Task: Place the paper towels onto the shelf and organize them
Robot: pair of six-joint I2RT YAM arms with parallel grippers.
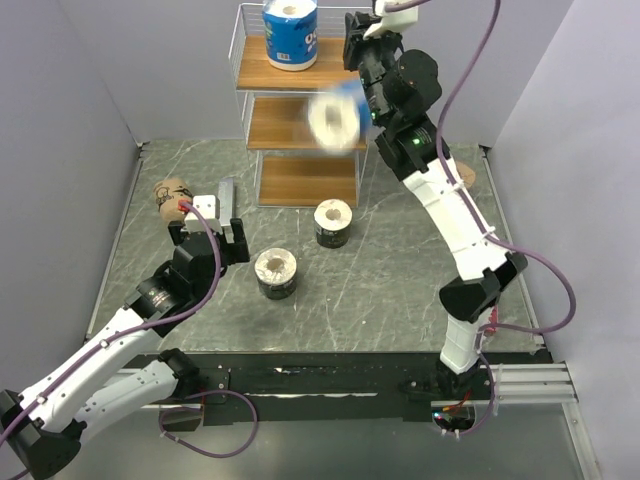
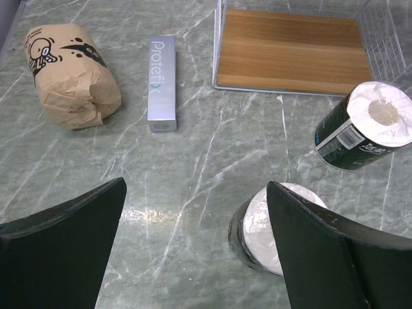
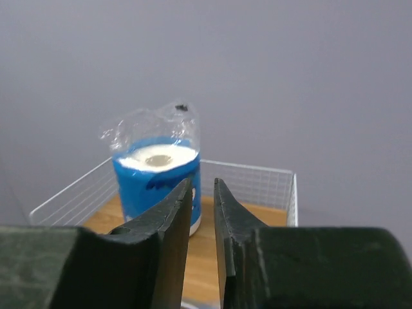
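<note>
The shelf (image 1: 283,128) stands at the back centre. One blue-and-white roll (image 1: 291,34) stands upright on its top tier, also in the right wrist view (image 3: 145,177). A second blue-and-white roll (image 1: 336,118) shows blurred in mid-air beside the middle tier, below my right wrist. My right gripper (image 1: 356,48) is at top-tier height with jaws nearly together and nothing between them (image 3: 203,183). My left gripper (image 1: 214,227) is open and empty over the floor (image 2: 193,257). Two black rolls (image 1: 275,273) (image 1: 333,222) stand on the floor; the nearer one (image 2: 261,225) is beside my left gripper's right finger. One tan roll (image 1: 172,196) lies far left.
A flat grey box (image 1: 226,197) lies between the tan roll and the shelf, also in the left wrist view (image 2: 161,82). The shelf's bottom board (image 2: 290,48) is bare. The second black roll (image 2: 367,125) stands upright near the shelf's front right. Grey walls close in both sides.
</note>
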